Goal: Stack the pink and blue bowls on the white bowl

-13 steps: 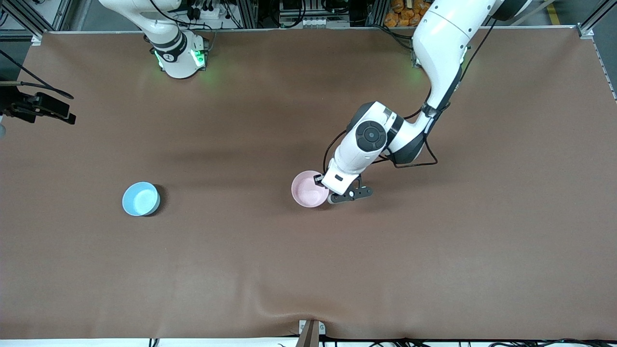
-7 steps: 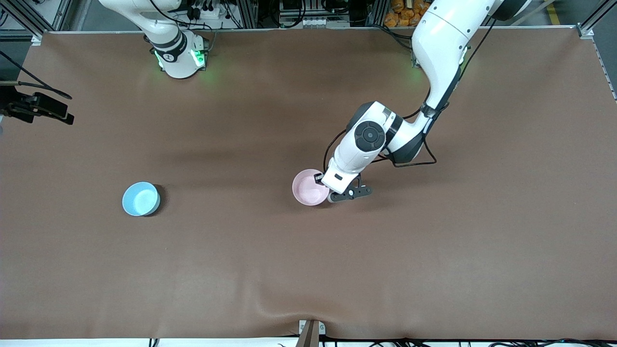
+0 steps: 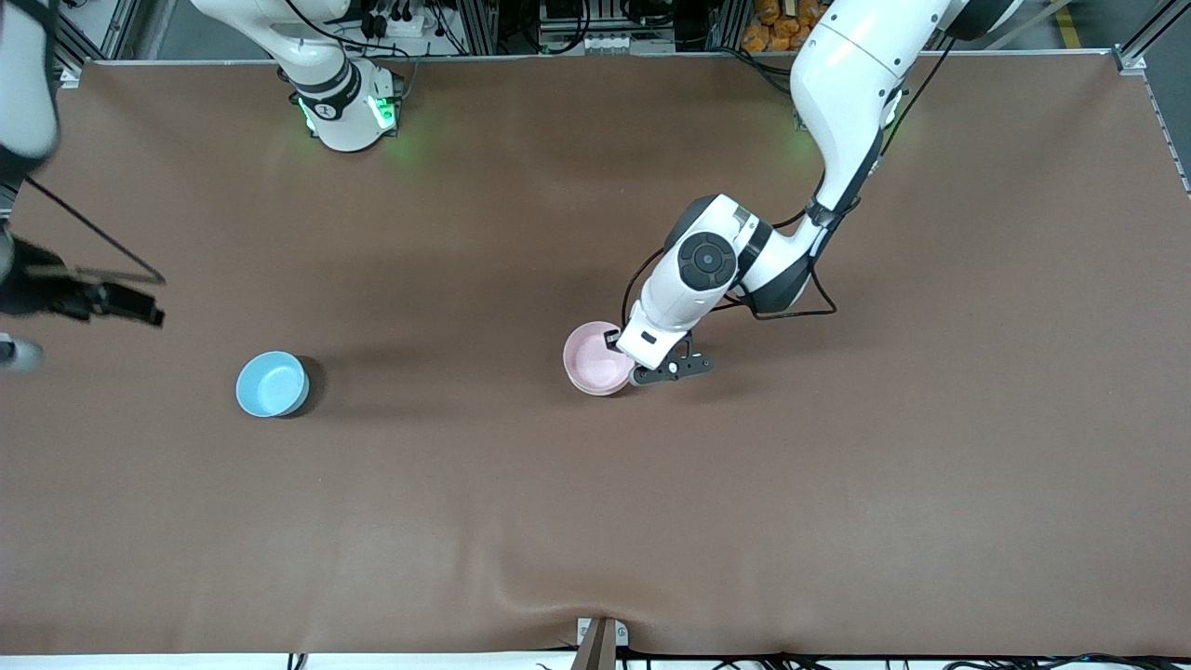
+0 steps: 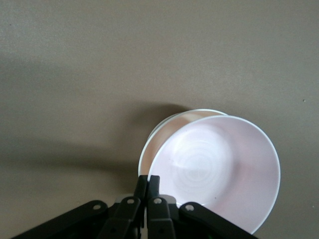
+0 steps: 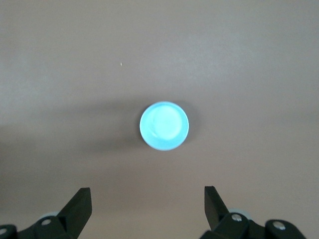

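Observation:
My left gripper (image 3: 625, 361) is shut on the rim of the pale pink bowl (image 3: 594, 358) near the table's middle. In the left wrist view its fingers (image 4: 148, 178) pinch the pink bowl's (image 4: 219, 169) edge. The pink bowl sits tilted in the white bowl (image 4: 167, 122), of which only a strip of rim shows. The light blue bowl (image 3: 271, 383) stands alone toward the right arm's end. My right gripper (image 3: 116, 302) hangs high near that end, open and empty. The right wrist view shows its fingers (image 5: 148, 191) spread wide above the blue bowl (image 5: 164, 125).
The brown table mat (image 3: 837, 484) is bare around both bowls. The arm bases stand along the table edge farthest from the front camera.
My right arm has swung in over the table toward the blue bowl. My left gripper and the pink bowl have shifted only slightly.

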You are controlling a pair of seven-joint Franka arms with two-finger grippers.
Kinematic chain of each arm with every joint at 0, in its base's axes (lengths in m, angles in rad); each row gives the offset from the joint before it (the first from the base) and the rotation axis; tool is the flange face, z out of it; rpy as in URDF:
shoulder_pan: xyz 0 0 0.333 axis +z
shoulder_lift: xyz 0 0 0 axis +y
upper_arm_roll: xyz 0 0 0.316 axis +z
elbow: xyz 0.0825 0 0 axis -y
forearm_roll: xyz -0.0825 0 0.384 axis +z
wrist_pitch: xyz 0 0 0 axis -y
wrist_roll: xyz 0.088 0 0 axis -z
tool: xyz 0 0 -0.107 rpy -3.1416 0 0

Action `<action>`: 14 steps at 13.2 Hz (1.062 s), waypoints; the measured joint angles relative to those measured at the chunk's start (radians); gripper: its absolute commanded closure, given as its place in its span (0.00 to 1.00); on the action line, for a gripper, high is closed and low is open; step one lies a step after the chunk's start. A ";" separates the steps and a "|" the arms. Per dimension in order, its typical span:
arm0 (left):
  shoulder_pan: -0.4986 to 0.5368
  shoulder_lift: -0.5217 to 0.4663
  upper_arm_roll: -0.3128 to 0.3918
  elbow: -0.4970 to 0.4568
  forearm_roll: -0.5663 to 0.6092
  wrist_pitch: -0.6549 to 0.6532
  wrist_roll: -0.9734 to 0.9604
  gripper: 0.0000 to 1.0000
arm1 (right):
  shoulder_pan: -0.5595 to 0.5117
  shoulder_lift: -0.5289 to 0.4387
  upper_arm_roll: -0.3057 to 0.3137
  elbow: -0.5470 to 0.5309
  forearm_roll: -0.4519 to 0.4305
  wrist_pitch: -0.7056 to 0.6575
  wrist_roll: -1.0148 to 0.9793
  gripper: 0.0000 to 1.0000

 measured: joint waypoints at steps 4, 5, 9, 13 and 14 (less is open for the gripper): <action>0.000 0.015 0.001 0.000 0.023 0.020 0.000 0.96 | 0.001 0.075 0.000 0.012 -0.002 0.027 -0.003 0.00; 0.000 0.019 0.001 0.000 0.024 0.028 -0.001 0.27 | 0.001 0.088 0.000 0.012 -0.011 0.027 -0.018 0.00; 0.000 0.021 0.001 0.006 0.024 0.039 -0.036 0.00 | -0.009 0.134 -0.003 0.012 -0.026 0.030 -0.164 0.00; 0.005 0.004 0.001 0.024 0.024 0.024 -0.049 0.00 | -0.014 0.168 -0.004 0.013 -0.071 0.071 -0.185 0.00; 0.006 -0.014 0.001 0.029 0.024 -0.005 -0.049 0.00 | -0.014 0.173 -0.004 0.013 -0.077 0.086 -0.185 0.00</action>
